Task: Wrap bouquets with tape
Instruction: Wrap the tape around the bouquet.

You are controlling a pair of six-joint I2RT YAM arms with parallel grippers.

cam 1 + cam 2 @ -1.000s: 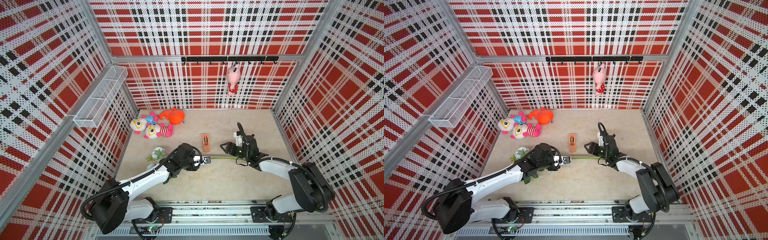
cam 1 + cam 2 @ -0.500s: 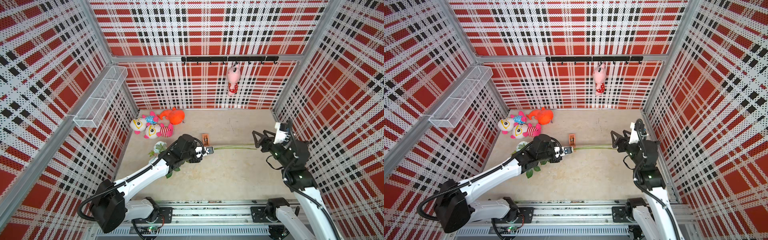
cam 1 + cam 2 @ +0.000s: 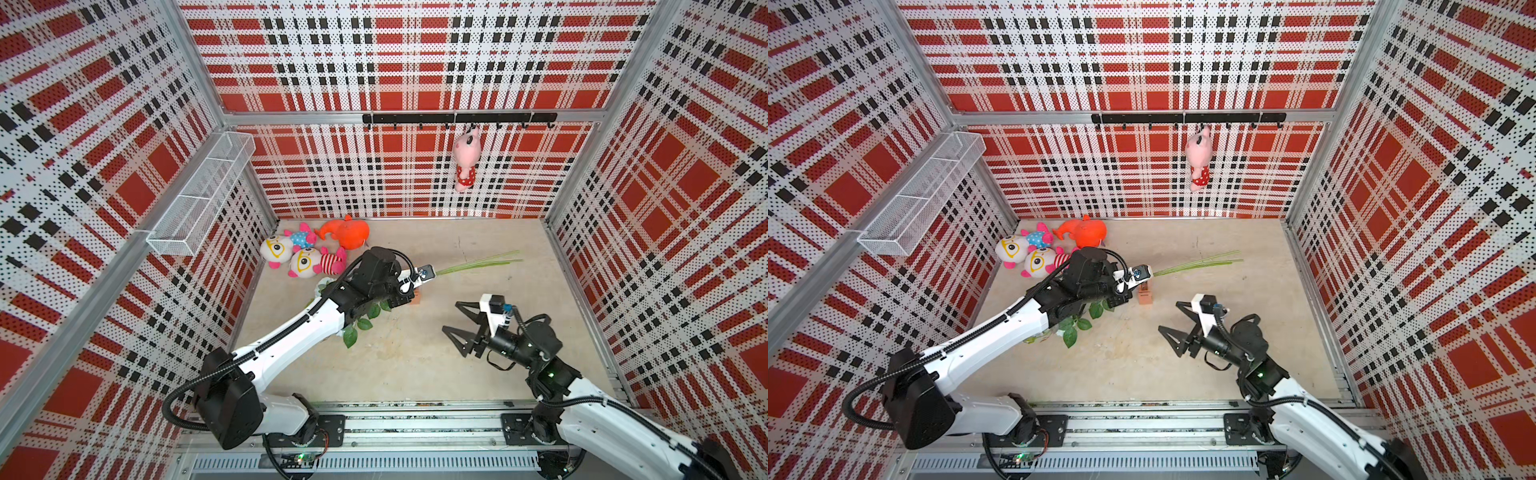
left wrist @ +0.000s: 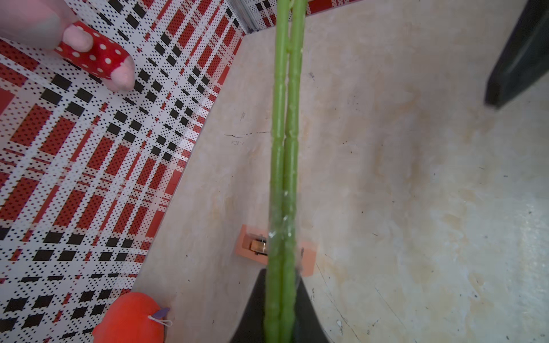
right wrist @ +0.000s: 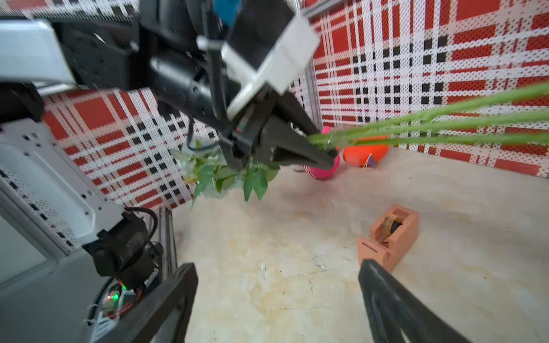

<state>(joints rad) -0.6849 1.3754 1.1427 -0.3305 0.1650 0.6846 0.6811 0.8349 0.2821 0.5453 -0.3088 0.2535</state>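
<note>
Over the narrow orange-tan tape dispenser (image 3: 1145, 293), partly hidden by the arm in a top view, left gripper (image 5: 323, 147) clamped on thin green stems of the pale artificial rose bouquet (image 3: 478, 264), blooms mostly covered, right gripper (image 3: 451, 316) nearby, spread wide, empty.

The left arm stretches far forward, its left gripper (image 5: 322, 145) pinched tight on the bouquets (image 3: 478, 264). The right arm is folded back near its base; the right gripper (image 3: 451, 316) gapes wide, empty, facing the left arm.
</note>
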